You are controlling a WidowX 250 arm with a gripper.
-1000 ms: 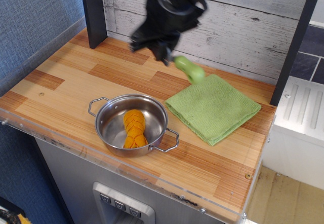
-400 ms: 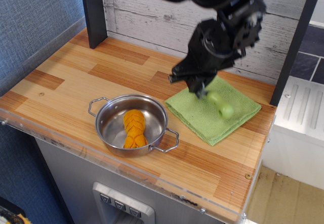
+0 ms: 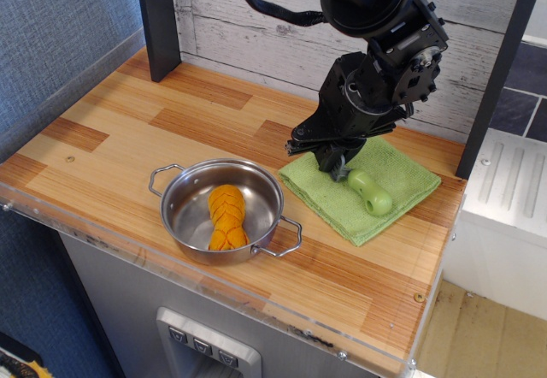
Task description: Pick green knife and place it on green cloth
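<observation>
The green knife point(image 3: 370, 192) lies on the green cloth point(image 3: 322, 197) at the right of the wooden counter. Its chunky light-green handle points to the lower right. Its grey head is hidden under my fingers. My black gripper point(image 3: 337, 169) comes down from above onto the cloth. Its fingers stand close together at the head end of the knife, and it looks shut on it. The knife handle appears to rest on the cloth.
A steel pan point(image 3: 179, 221) with two handles stands left of the cloth and holds an orange ridged toy food point(image 3: 226, 216). A dark post point(image 3: 159, 20) stands at the back left, another point(image 3: 498, 75) at the right. A plank wall runs behind.
My gripper carried the knife from the back middle of the counter rightward over the cloth. It then lowered, and the knife now lies still on the cloth.
</observation>
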